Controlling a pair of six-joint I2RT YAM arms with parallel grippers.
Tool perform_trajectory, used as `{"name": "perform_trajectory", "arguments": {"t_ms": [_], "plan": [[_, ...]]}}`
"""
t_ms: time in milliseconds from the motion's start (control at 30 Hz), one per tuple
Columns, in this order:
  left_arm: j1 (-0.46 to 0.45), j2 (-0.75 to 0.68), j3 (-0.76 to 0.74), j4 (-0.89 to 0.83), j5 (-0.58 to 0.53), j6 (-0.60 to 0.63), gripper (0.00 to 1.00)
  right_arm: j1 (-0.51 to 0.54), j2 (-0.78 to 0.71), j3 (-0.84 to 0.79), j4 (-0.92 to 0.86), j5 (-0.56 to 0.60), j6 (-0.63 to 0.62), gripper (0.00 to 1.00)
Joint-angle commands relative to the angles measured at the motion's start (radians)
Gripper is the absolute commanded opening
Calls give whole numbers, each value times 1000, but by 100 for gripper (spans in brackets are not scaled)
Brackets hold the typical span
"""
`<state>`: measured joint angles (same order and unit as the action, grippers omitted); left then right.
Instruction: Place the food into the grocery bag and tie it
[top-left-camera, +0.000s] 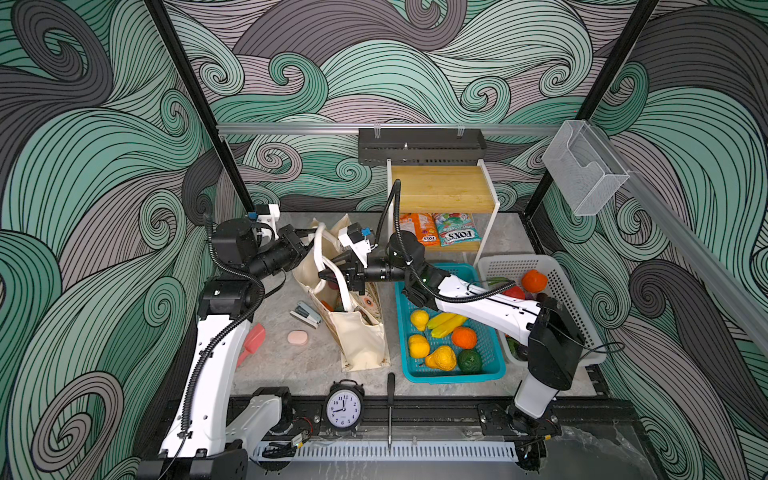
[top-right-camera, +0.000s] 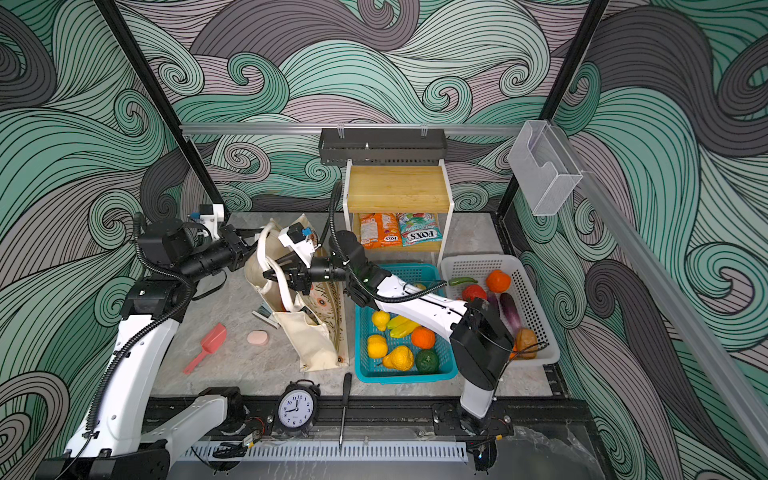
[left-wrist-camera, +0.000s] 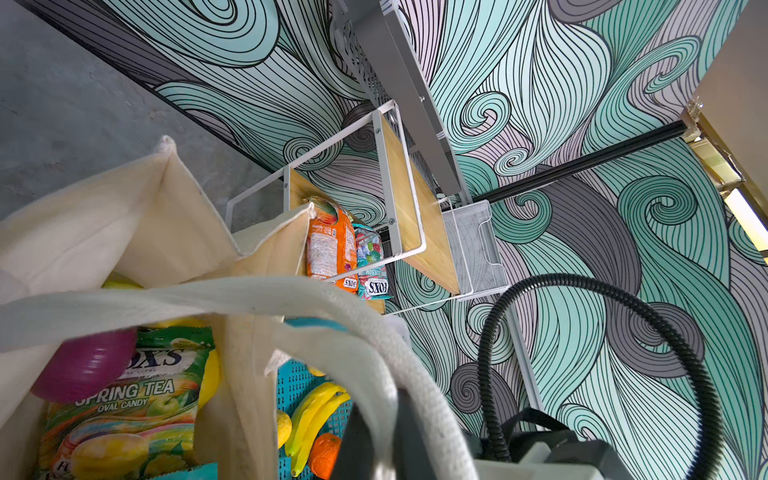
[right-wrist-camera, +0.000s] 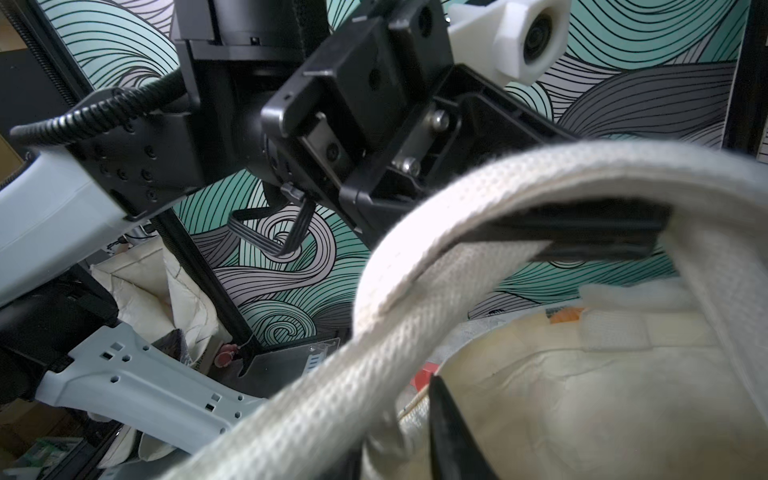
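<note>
The cream grocery bag (top-left-camera: 357, 340) stands open mid-table with its white rope handles (top-left-camera: 319, 249) lifted. My left gripper (top-left-camera: 311, 240) is shut on one handle (left-wrist-camera: 386, 399) at the bag's far-left side. My right gripper (top-left-camera: 329, 270) reaches in from the right and is closing on the other handle (right-wrist-camera: 316, 399) over the bag's mouth. Inside the bag lie a purple onion (left-wrist-camera: 87, 365) and a green-yellow candy packet (left-wrist-camera: 124, 411). More food sits in the teal basket (top-left-camera: 453, 376): a banana bunch (top-left-camera: 446, 324) and several round fruits. Two candy packets (top-left-camera: 455, 230) lie on the shelf.
A wooden shelf rack (top-left-camera: 444, 187) stands behind the baskets. A white basket (top-left-camera: 582, 332) of vegetables is at the right, under my right arm. Left of the bag lie a stapler (top-left-camera: 305, 313), a pink oval (top-left-camera: 297, 337) and a red scoop (top-left-camera: 253, 340). An alarm clock (top-left-camera: 344, 407) and a screwdriver (top-left-camera: 390, 399) sit at the front edge.
</note>
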<state>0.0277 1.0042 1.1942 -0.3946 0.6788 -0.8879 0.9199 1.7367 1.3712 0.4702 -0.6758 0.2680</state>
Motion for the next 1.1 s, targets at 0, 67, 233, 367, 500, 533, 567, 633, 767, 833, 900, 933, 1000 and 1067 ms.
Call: {"name": "perform_trajectory", "arguments": {"t_ms": [0, 67, 233, 367, 500, 533, 567, 633, 767, 833, 900, 933, 1000, 1067], "plan": [[23, -20, 45, -39, -27, 72, 0, -4, -91, -52, -34, 127, -26, 0], [46, -13, 68, -87, -37, 115, 0, -4, -134, -63, -134, 209, -62, 0], [113, 23, 127, -204, -48, 217, 0, -3, -181, -3, -439, 387, -175, 0], [145, 63, 211, -309, -71, 317, 0, 8, -161, 136, -772, 605, -258, 0], [167, 89, 249, -368, -125, 369, 0, 8, -166, 205, -969, 748, -285, 0], [172, 91, 250, -369, -133, 371, 0, 8, -177, 201, -984, 769, -284, 0], [180, 94, 251, -368, -142, 371, 0, 8, -189, 195, -995, 802, -275, 0], [196, 100, 253, -357, -158, 363, 0, 8, -207, 188, -1013, 834, -260, 0], [229, 122, 263, -318, -146, 327, 0, 7, -227, 141, -1008, 857, -240, 0], [235, 135, 273, -310, -143, 317, 0, 3, -229, 120, -1008, 912, -228, 0], [243, 145, 285, -307, -153, 317, 0, -9, -230, 104, -1016, 981, -209, 0], [250, 153, 290, -305, -154, 316, 0, -20, -231, 103, -1027, 1004, -196, 0], [264, 172, 301, -301, -144, 308, 0, -45, -240, 95, -1052, 1016, -179, 0], [276, 187, 301, -290, -142, 303, 0, -58, -259, 82, -1055, 1015, -186, 0]]}}
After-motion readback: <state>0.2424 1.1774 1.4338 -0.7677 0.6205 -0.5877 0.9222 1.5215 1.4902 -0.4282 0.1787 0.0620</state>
